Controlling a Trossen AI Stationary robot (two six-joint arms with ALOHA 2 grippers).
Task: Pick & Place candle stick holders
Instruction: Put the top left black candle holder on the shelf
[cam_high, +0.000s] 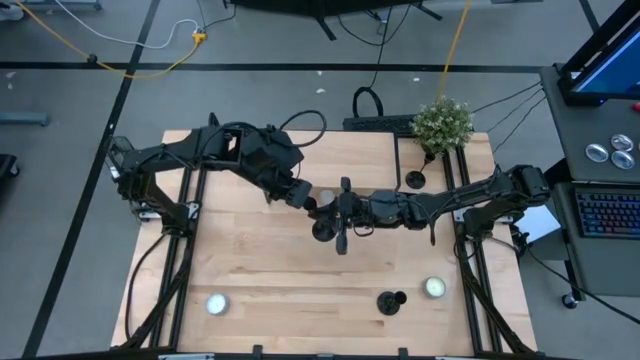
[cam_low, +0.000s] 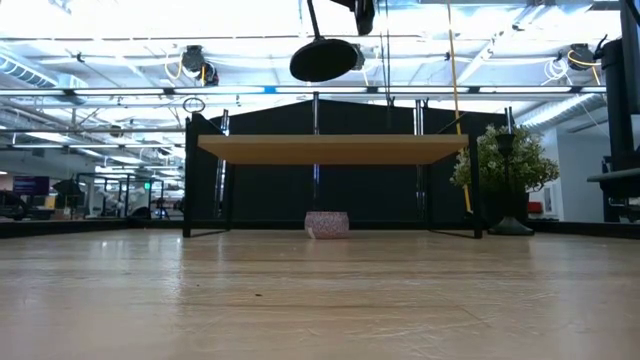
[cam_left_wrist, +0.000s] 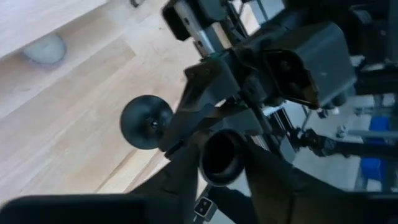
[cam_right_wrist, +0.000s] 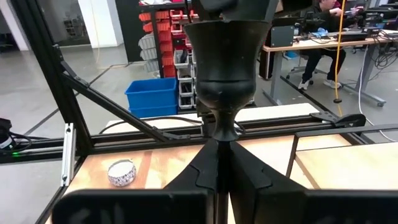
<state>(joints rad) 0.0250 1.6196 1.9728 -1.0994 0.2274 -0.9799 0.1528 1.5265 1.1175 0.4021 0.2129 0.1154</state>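
One black candle stick holder (cam_high: 325, 230) is up in the air over the table's middle, between both grippers. Its round base (cam_low: 325, 60) faces down and toward the near edge. My right gripper (cam_high: 343, 212) is shut on its stem. My left gripper (cam_high: 308, 200) opens around its cup (cam_left_wrist: 221, 155). A second holder (cam_high: 390, 301) stands near the front edge. A third (cam_high: 415, 180) stands on its base by the plant. Two white tealights (cam_high: 217, 304) (cam_high: 434, 288) rest on the table near the front edge. My left gripper has the holder's cup between its two fingers (cam_left_wrist: 268, 177), one on each side of the rim (cam_left_wrist: 239, 163). It comes from the table's left, and the cup's open mouth faces the wrist. The holder is clear of the table. My right gripper pinches the thin stem (cam_right_wrist: 222, 132) just below the cup between its two fingertips. It comes level from the table's right, with the fingers across the stem. The cup (cam_right_wrist: 224, 56) stands out beyond the fingers, and the base is hidden behind them. The holder is tilted and lifted clear.
A potted plant (cam_high: 443, 122) stands at the far right, beside a dark frame (cam_high: 430, 165) on the table. Black rails (cam_high: 185, 215) run along the table's left and right sides. Bare wood (cam_high: 290, 285) lies in the middle toward the near edge. A seated person (cam_right_wrist: 323, 31) shows beyond the table.
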